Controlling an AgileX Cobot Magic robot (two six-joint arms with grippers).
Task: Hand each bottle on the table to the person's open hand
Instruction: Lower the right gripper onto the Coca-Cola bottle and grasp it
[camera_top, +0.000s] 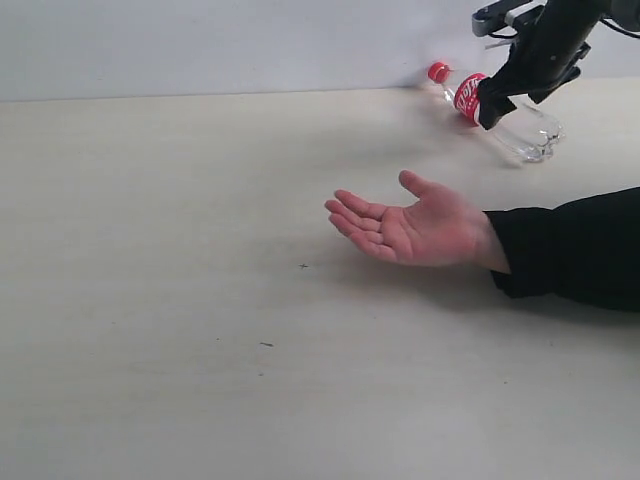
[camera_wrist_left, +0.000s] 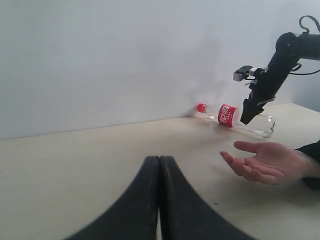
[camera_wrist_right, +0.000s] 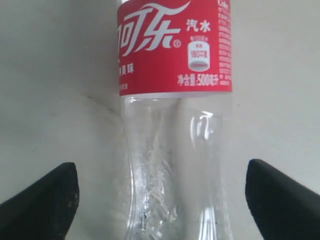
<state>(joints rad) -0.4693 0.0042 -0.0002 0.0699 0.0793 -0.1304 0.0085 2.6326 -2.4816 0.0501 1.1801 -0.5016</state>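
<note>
One clear bottle with a red label and red cap (camera_top: 470, 98) (camera_wrist_left: 227, 115) (camera_wrist_right: 175, 100) lies on its side on the beige table (camera_top: 160, 280) near the back wall. My right gripper (camera_top: 492, 108) (camera_wrist_left: 248, 116) (camera_wrist_right: 162, 192) hangs right over the bottle's middle, open, its fingers wide apart on either side and not touching it. The person's open hand (camera_top: 412, 228) (camera_wrist_left: 262, 161) rests palm up on the table in front of the bottle, empty. My left gripper (camera_wrist_left: 160, 162) is shut with nothing in it, well away from the bottle. No other bottles are in view.
A black-sleeved forearm (camera_top: 575, 248) comes in from the right edge. A pale wall (camera_top: 220, 45) runs along the table's far edge just behind the bottle. A few tiny dark specks (camera_top: 266, 344) dot the tabletop.
</note>
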